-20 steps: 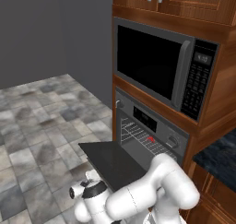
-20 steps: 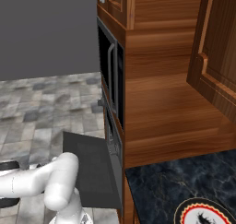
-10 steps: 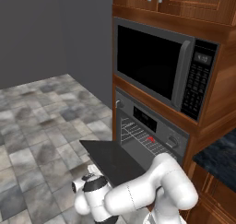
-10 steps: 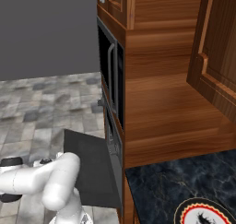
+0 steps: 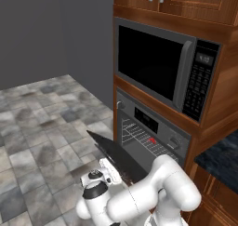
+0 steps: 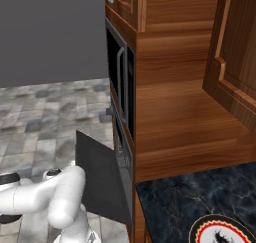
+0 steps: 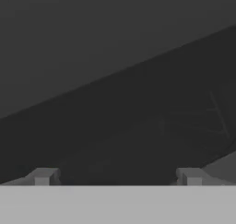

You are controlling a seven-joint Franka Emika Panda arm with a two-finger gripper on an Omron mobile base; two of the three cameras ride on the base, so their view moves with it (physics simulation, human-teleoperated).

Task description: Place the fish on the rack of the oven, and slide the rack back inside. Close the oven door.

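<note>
— Where is the fish?
— The small red-orange fish (image 5: 152,140) lies on the silvery wire rack (image 5: 139,136) inside the grey oven, above and beyond my gripper (image 7: 117,176).
— And your fingers?
— Spread wide, empty, close under the half-open flat dark grey oven door (image 5: 118,156).

A black-windowed microwave (image 5: 160,71) sits in wooden cabinetry (image 6: 175,112) above a grey tiled floor (image 5: 37,127), with a round dark-rimmed plate (image 6: 220,232) on the dark marbled tabletop (image 6: 170,202).
</note>
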